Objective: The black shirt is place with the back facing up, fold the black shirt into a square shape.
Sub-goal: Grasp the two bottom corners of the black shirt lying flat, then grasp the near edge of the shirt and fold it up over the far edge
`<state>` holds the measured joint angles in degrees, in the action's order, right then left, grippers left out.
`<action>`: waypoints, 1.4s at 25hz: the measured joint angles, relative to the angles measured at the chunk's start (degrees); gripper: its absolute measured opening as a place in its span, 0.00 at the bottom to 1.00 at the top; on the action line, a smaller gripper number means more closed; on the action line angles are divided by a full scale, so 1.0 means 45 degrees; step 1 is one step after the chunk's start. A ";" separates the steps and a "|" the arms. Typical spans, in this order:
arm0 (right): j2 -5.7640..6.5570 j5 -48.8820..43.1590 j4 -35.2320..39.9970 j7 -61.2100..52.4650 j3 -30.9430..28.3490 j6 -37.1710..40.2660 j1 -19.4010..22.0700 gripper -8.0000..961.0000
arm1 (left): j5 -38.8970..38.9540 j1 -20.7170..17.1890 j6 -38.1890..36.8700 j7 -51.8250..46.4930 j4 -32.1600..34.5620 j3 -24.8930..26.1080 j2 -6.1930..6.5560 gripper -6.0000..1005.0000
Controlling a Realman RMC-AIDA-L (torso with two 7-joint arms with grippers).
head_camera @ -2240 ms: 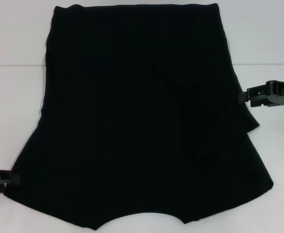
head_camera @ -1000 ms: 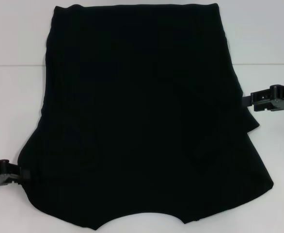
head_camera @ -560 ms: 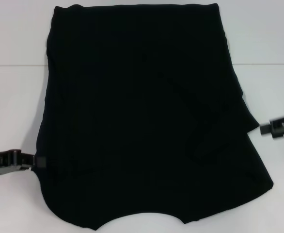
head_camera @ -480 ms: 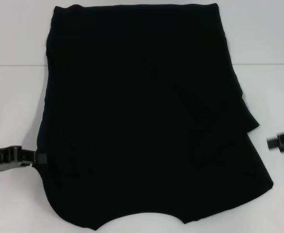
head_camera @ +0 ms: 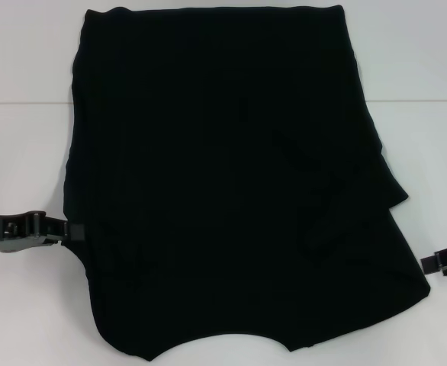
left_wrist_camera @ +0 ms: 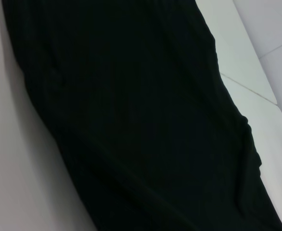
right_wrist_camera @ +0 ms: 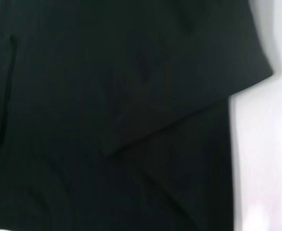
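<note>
The black shirt (head_camera: 223, 175) lies spread over the white table, plain side up, and fills most of the head view. Its right sleeve is folded inward as a flap (head_camera: 338, 194). My left gripper (head_camera: 75, 230) is at the shirt's left edge, shut on the cloth there, and the left sleeve is drawn in toward the body. My right gripper (head_camera: 431, 264) sits low at the right, just off the shirt's near right corner. The left wrist view shows black shirt (left_wrist_camera: 131, 120) cloth and white table, and so does the right wrist view, where the shirt (right_wrist_camera: 107, 96) has a folded edge.
Bare white table (head_camera: 25, 152) shows on both sides of the shirt. A seam line (head_camera: 414, 100) crosses the surface at the far side. Nothing else stands on it.
My left gripper moved up and inward with the shirt's left edge, so the left corner no longer sticks out. My right gripper left the folded right sleeve and dropped toward the near right corner.
</note>
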<state>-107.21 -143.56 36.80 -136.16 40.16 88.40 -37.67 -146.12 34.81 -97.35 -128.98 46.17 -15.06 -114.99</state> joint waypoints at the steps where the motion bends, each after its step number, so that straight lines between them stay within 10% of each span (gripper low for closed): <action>1: -0.0113 -0.0015 -0.0028 0.0112 0.0007 -0.0103 0.0004 0.56 | -0.0006 0.0014 0.0038 0.0000 -0.0038 0.0000 0.0008 0.07; 17: -0.0953 -0.0670 -0.0092 0.0300 0.0004 -0.0932 -0.0149 0.56 | 0.0012 -0.0024 0.0060 -0.0087 -0.0065 0.0104 0.0065 0.07; 35: -0.1181 -0.0004 -0.0068 0.0233 -0.0005 -0.0307 -0.0263 0.44 | 0.0052 0.0018 0.0184 -0.0161 -0.0066 0.0085 0.0064 0.07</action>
<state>-112.52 -143.58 36.49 -135.12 40.13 87.02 -38.85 -145.88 34.89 -96.52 -129.71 45.87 -14.68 -114.70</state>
